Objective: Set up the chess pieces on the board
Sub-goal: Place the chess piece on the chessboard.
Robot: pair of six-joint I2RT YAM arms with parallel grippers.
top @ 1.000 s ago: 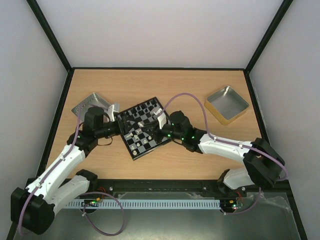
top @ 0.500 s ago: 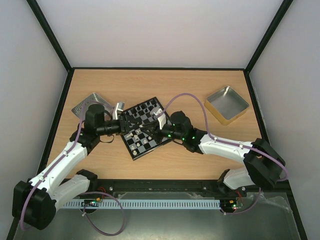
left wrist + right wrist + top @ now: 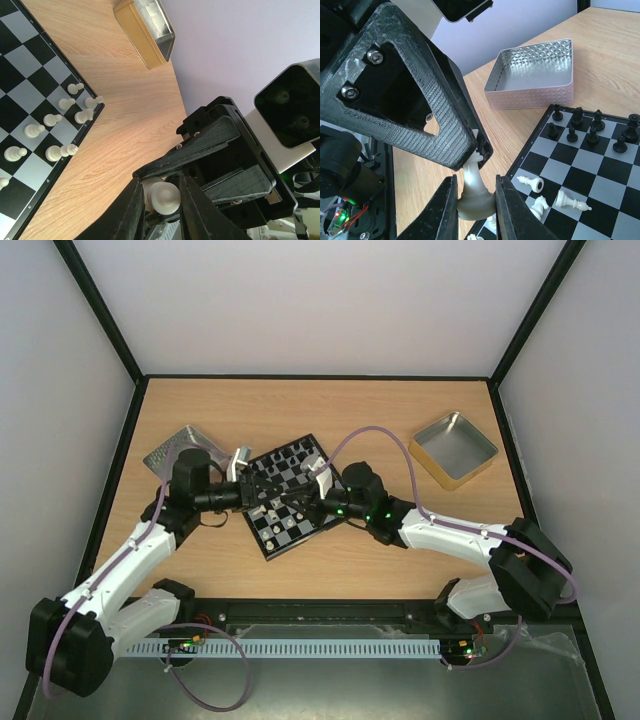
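the board (image 3: 290, 525) is a small, flat square of glossy black and pale grey checks with a thin black rim, lying askew at the middle of the wood-grain table (image 3: 330, 410). the chess pieces are tiny turned figures. matte black ones (image 3: 592, 132) stand on its far side, towards the silver tray (image 3: 530, 97), a shallow square tin with a diamond-embossed floor, left of the board. smooth cream-white ones (image 3: 55, 120) stand upright along the near edge; the gold tray (image 3: 137, 35) is well apart at the far right. two more white ones (image 3: 532, 183) lie toppled on the squares.

both arms meet over the left part of the board. the right gripper (image 3: 476, 180) is clamped on the broad round base of a cream-white piece (image 3: 475, 195). the left gripper (image 3: 160, 182), with black ribbed plastic fingers, presses on the same piece from both sides, near its slim top.
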